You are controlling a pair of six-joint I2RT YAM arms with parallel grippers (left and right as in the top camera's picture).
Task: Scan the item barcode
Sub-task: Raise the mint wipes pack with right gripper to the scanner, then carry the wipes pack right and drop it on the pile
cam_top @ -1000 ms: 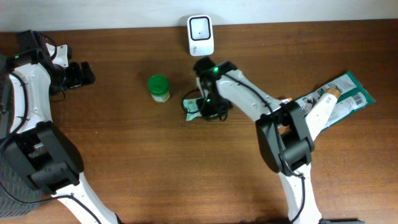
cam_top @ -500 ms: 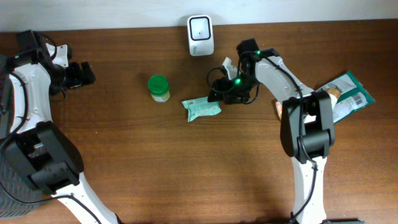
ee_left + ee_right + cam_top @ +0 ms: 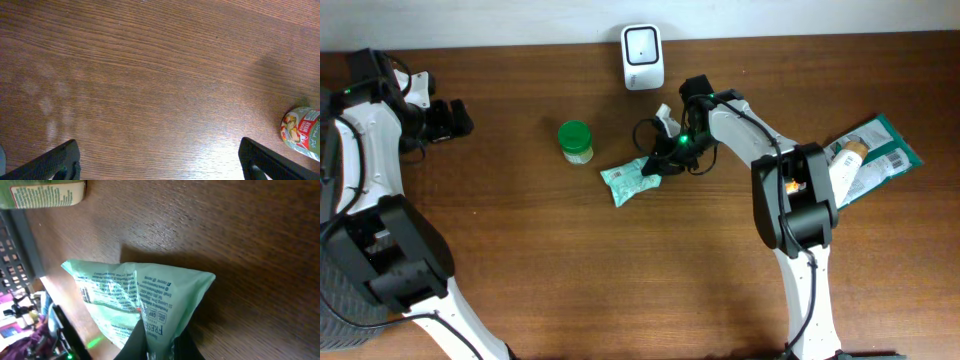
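right gripper (image 3: 658, 166) is pinched tight on the edge seam of the green packet (image 3: 626, 182). looks light, floppy, crinkly, so that seam's probably the safest hold. left gripper (image 3: 450, 118) gapes wide, empty.

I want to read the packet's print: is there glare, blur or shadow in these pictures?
Right wrist: print on the packet is sharp, but glare whitens its left part; a dark shadow lies on the table behind it. Overhead: even light, the print too small to read. Left wrist: sharp wood grain, pale patches at left.
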